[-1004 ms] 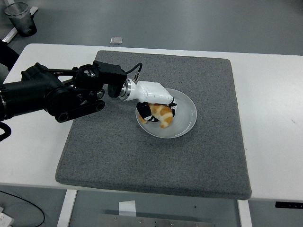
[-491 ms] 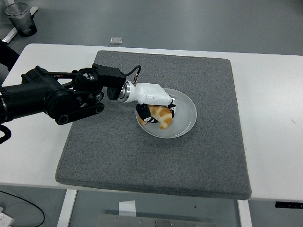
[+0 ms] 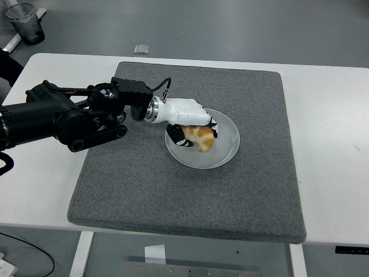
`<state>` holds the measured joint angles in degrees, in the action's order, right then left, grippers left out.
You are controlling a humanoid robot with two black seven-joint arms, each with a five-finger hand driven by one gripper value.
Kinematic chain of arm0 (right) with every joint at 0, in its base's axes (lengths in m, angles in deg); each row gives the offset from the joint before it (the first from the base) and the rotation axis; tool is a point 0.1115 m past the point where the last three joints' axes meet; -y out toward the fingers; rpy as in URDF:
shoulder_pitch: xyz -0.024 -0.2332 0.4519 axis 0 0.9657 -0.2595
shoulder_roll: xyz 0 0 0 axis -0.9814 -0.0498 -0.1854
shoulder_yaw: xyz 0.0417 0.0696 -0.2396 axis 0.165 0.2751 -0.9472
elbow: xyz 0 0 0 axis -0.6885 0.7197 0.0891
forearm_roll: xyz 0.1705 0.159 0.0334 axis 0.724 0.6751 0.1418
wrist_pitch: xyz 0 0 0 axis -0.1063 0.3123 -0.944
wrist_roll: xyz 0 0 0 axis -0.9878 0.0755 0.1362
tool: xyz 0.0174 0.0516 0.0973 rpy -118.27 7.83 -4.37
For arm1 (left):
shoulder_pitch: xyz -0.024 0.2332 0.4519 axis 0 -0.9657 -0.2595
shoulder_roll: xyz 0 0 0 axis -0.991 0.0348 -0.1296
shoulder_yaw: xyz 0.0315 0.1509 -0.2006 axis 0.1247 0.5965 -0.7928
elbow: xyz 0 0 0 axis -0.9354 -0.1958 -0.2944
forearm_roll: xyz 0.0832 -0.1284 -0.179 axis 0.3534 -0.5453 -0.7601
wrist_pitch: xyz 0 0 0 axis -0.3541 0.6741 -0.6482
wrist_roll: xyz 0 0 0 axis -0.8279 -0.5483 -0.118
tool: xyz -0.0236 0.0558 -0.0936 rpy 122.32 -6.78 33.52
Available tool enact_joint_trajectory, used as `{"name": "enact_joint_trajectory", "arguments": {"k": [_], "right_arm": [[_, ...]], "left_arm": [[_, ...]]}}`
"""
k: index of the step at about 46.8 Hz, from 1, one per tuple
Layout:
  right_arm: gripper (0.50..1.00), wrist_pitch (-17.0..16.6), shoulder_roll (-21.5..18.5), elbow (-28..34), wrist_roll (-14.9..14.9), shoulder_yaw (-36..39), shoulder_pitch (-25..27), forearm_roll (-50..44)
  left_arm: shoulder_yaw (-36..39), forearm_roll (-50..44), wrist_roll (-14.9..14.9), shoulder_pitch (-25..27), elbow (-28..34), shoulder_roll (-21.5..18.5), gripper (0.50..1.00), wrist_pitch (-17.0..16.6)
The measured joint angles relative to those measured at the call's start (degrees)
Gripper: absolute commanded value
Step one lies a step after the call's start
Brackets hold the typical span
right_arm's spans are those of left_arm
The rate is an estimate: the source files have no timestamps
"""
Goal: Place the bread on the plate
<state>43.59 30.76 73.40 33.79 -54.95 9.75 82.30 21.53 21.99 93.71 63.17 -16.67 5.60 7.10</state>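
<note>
The left hand (image 3: pixel 187 121), fingers opening around the bread (image 3: pixel 200 136), has moved slightly over the plate (image 3: pixel 228 151).

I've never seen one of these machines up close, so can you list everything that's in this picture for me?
bread: one, golden-brown, in the plate, under the fingers of the left hand
plate: one, pale grey, on the mat, right of its middle
mat: one, dark grey, covering the middle of the table
table: one, white, filling most of the view
cup: one, clear, on the floor at top left
small square object: one, grey, on the floor beyond the table
left arm: one, black, entering from the left edge
left hand: one, white with black fingers, opening around the bread over the plate
</note>
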Motion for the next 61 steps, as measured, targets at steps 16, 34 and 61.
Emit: {"name": "enact_joint_trajectory", "arguments": {"k": [16, 34, 61], "right_arm": [[0.932, 0.0, 0.0, 0.0, 0.0, 0.0, 0.0, 0.0], [0.932, 0.0, 0.0, 0.0, 0.0, 0.0, 0.0, 0.0], [0.932, 0.0, 0.0, 0.0, 0.0, 0.0, 0.0, 0.0]], "left_arm": [[-0.2, -0.6, 0.0, 0.0, 0.5, 0.0, 0.992, 0.0], [-2.8, -5.8, 0.1, 2.9, 4.4, -1.8, 0.994, -0.1], [-9.2, -48.5, -2.6, 12.9, 1.3, -12.2, 0.999, 0.2]]}}
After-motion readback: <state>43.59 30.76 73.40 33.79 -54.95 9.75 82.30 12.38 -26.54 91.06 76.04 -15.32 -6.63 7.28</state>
